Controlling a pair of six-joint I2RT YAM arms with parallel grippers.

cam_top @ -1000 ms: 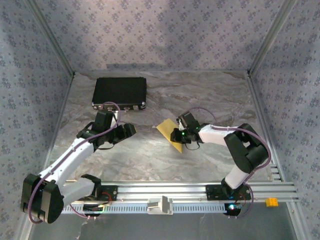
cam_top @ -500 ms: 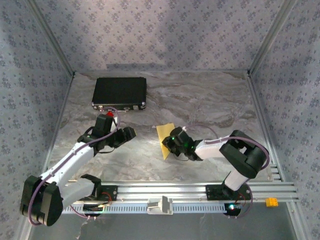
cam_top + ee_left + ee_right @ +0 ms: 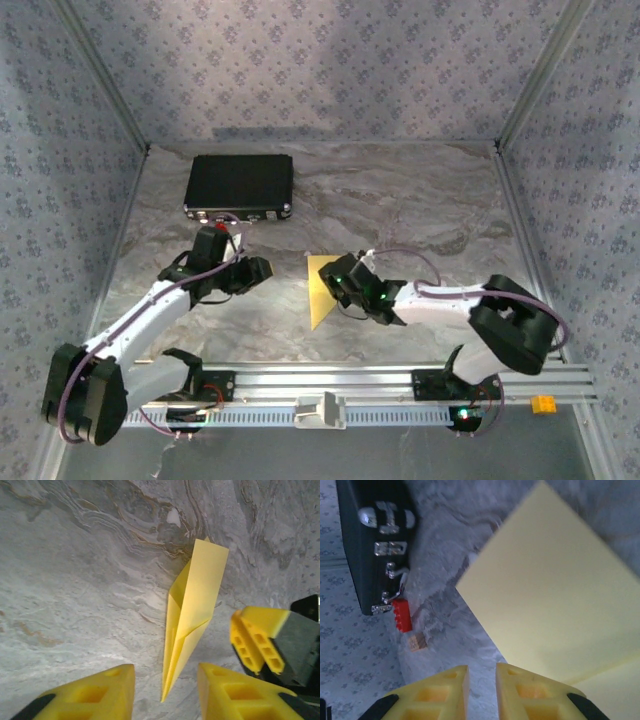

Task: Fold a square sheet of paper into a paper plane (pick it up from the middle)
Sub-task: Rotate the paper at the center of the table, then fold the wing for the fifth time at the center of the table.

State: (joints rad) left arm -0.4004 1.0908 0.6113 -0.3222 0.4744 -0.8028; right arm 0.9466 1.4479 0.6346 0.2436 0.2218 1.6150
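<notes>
Just one plane (image 3: 192, 610) here: pale yellow, matte, folded into a slim dart with a sharp tip, a blunt wide end and a crease running down it. It sits around the middle of the table (image 3: 420, 200), between the two grippers. The left gripper (image 3: 163, 670) has its jaws apart with nothing in them, and the plane's tip points at the gap. The right gripper (image 3: 481, 680) is just beside the plane, jaws only a crack apart, bare table between them. Also one black case (image 3: 360, 545) at the far left, with one red brick (image 3: 402, 615) and one tan block (image 3: 418, 641) near it.
</notes>
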